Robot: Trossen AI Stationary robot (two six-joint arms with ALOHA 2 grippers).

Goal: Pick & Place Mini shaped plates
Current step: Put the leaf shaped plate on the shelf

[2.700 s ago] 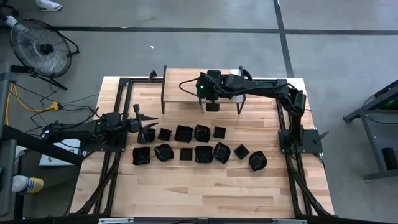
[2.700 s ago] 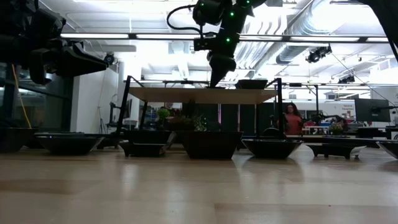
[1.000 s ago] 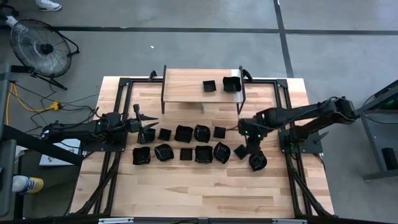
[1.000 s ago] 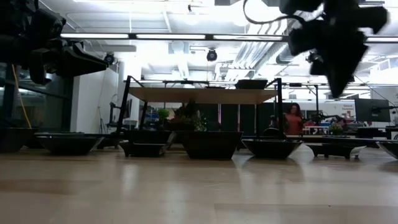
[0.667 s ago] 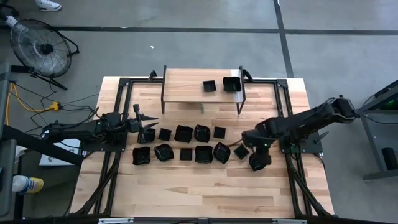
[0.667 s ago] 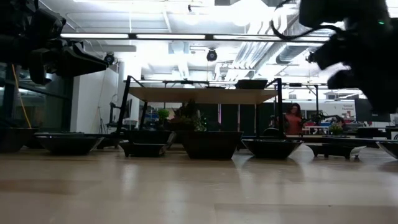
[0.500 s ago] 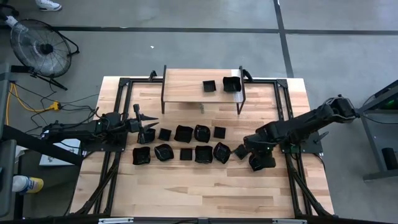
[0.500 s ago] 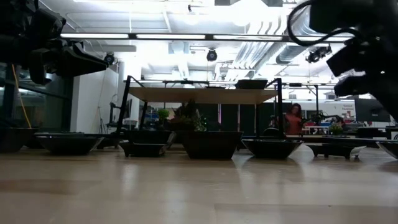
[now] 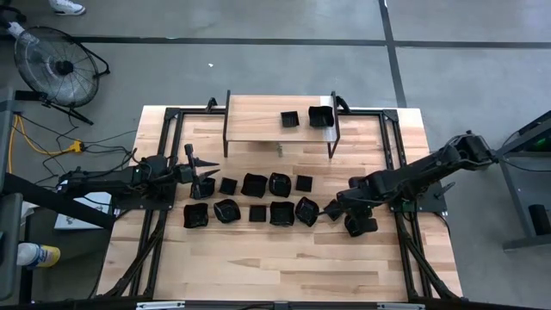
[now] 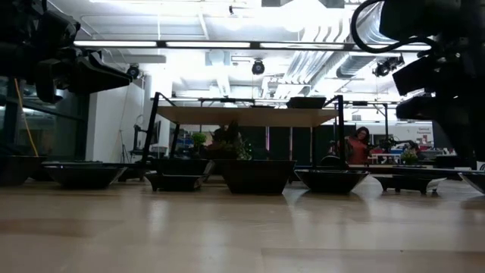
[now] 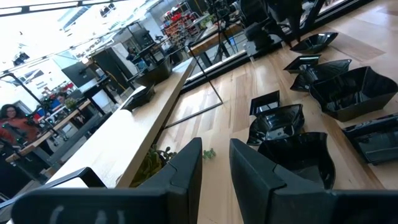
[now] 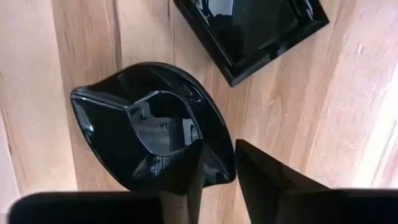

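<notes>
A dozen glossy black mini plates [image 9: 258, 198] sit in two rows on the wooden table. Two more, a square plate [image 9: 290, 119] and another plate [image 9: 320, 115], stand on the raised shelf [image 9: 254, 120]. My right gripper [image 9: 330, 209] is open and low over the right end of the near row. In the right wrist view its fingers [image 12: 219, 146] stand on either side of the rim of a leaf-shaped plate [image 12: 143, 118]; I cannot tell whether they touch it. My left gripper [image 9: 205, 170] waits open at the left end of the rows, holding nothing.
A square plate [image 12: 249, 28] lies close beyond the leaf-shaped one. A rounded plate [image 9: 358, 226] sits under the right arm's wrist. The shelf's black legs [image 9: 334, 142] stand behind the far row. Bare wood [image 9: 275, 258] stretches toward the near edge. A person [image 10: 355, 145] stands in the room behind the table.
My right gripper has moved toward the near edge and to the right, sinking onto the right end of the near row of plates. The plates and my left arm have stayed where they were.
</notes>
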